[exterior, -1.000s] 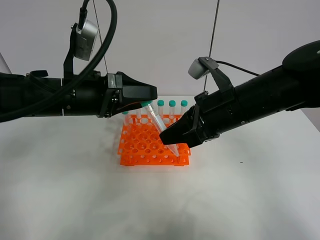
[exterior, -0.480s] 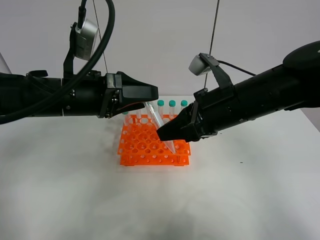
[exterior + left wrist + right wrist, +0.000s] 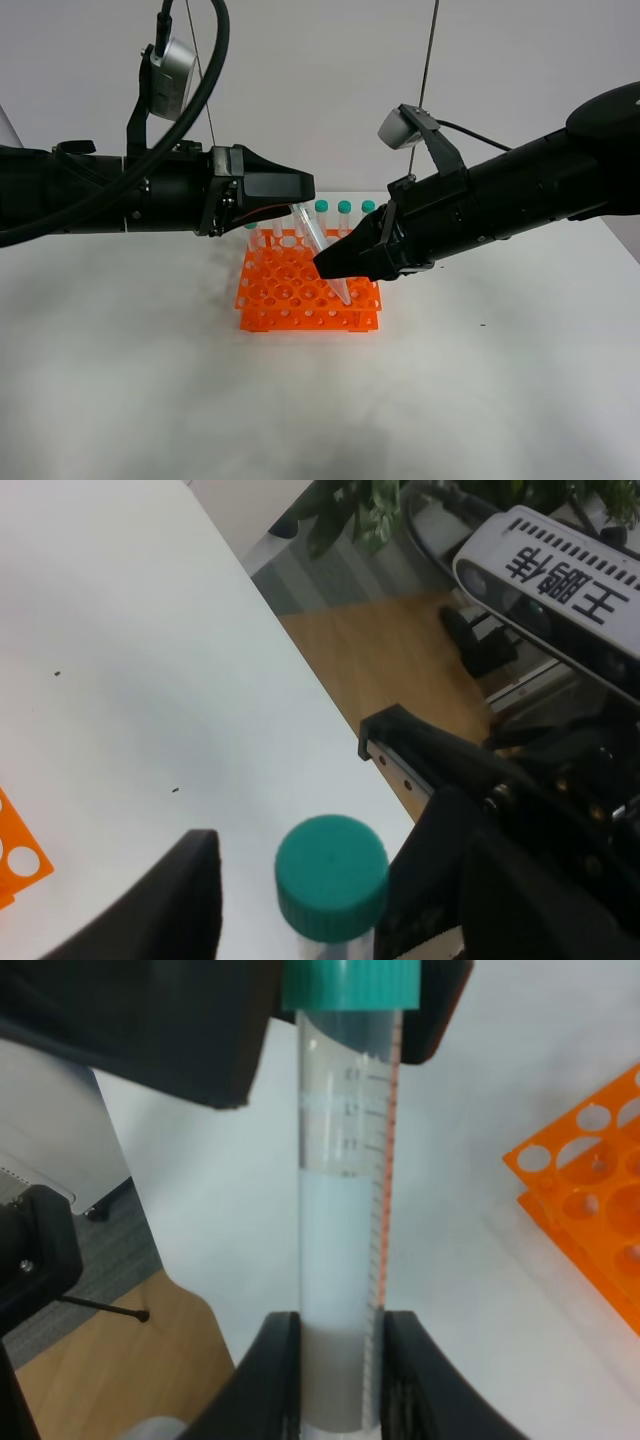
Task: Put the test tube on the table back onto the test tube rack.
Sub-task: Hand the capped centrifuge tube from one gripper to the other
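The test tube [image 3: 322,250] is clear with a teal cap and slants over the orange test tube rack [image 3: 290,295] on the white table [image 3: 150,400]. Its tip hangs just above the rack's front right holes. My right gripper [image 3: 330,266] is shut on the tube's lower half; the right wrist view shows its fingers [image 3: 285,1370] clamping the tube [image 3: 345,1210]. My left gripper [image 3: 303,195] is open around the cap [image 3: 332,875], with a gap beside one finger [image 3: 190,900].
Several identical teal-capped tubes [image 3: 344,208] stand in the rack's back row, right behind the held tube. Both arms meet over the rack. The table's edge [image 3: 330,700] and the floor beyond it show in the left wrist view.
My right gripper has shifted slightly left and up with the tube, which now stands a little steeper. Its cap has slipped out of sight behind my left gripper. The left arm has barely moved.
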`<action>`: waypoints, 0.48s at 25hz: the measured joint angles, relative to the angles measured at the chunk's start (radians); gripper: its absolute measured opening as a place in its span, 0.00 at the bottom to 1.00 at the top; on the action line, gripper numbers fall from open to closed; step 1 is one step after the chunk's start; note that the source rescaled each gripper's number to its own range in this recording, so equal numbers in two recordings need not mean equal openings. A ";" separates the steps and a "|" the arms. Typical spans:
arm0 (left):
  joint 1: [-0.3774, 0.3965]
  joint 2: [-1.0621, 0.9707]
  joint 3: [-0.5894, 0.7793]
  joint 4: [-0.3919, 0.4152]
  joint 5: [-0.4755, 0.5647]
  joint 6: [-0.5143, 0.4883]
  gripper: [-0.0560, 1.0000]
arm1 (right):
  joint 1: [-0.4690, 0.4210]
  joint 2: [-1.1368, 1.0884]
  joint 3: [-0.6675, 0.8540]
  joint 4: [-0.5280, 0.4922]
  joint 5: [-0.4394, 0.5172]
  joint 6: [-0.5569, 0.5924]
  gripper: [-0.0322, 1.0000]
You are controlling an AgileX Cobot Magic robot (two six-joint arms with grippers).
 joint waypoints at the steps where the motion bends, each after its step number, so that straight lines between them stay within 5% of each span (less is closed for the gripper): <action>1: 0.000 0.000 0.000 0.000 0.000 0.000 0.72 | 0.000 0.000 0.000 0.000 0.000 0.000 0.06; 12: 0.000 0.000 0.000 0.000 0.018 0.000 0.70 | 0.000 0.000 0.000 0.000 0.020 0.007 0.06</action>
